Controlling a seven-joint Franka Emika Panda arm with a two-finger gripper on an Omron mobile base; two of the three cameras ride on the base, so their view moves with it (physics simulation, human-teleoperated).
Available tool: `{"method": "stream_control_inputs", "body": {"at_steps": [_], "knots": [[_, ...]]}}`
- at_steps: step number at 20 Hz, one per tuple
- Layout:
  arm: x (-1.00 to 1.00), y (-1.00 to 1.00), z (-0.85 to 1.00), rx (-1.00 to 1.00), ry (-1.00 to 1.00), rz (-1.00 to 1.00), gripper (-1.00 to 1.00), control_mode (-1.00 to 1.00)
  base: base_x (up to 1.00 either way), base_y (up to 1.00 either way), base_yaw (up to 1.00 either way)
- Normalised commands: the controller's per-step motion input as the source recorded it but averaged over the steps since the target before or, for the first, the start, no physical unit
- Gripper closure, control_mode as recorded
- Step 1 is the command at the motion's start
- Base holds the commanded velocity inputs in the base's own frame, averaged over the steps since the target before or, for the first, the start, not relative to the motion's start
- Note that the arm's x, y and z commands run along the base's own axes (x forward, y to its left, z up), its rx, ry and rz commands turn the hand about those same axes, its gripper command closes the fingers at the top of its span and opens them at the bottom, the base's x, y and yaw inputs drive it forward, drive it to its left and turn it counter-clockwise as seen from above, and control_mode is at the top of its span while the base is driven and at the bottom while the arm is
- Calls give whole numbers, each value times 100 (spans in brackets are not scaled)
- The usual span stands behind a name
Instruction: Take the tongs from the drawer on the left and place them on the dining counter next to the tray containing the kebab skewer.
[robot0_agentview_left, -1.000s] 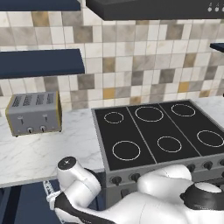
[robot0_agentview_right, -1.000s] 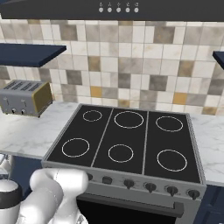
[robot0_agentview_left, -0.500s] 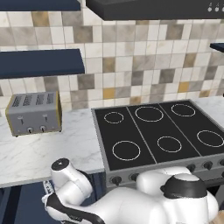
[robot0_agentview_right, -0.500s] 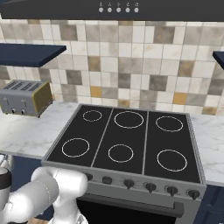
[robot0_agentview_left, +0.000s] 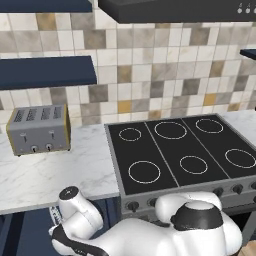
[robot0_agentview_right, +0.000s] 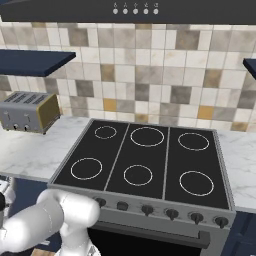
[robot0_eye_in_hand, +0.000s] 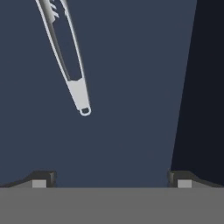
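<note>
With its jaws spread wide, the gripper (robot0_eye_in_hand: 111, 178) hangs over the drawer floor (robot0_eye_in_hand: 131, 109), the tongs (robot0_eye_in_hand: 65, 57) at upper left awaiting pickup.

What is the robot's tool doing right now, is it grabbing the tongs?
Tool: open, holding nothing. The tongs lie apart from it, on the drawer floor.

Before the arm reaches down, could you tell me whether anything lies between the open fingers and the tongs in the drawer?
Nothing visible does. In the hand view the tongs lie alone on the bare navy drawer floor, up and left of the open gripper, with clear floor between them.
</note>
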Motion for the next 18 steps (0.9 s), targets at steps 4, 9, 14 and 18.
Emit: {"method": "stream_control_inputs", "body": {"at_steps": [4, 9, 14, 18], "knots": [[6, 7, -21, 0, 0, 0, -100, -100, 0, 0, 0], [8, 10, -19, 0, 0, 0, -100, -100, 0, 0, 0], [15, 9, -25, 0, 0, 0, -100, -100, 0, 0, 0], [18, 14, -28, 0, 0, 0, -100, -100, 0, 0, 0]]}}
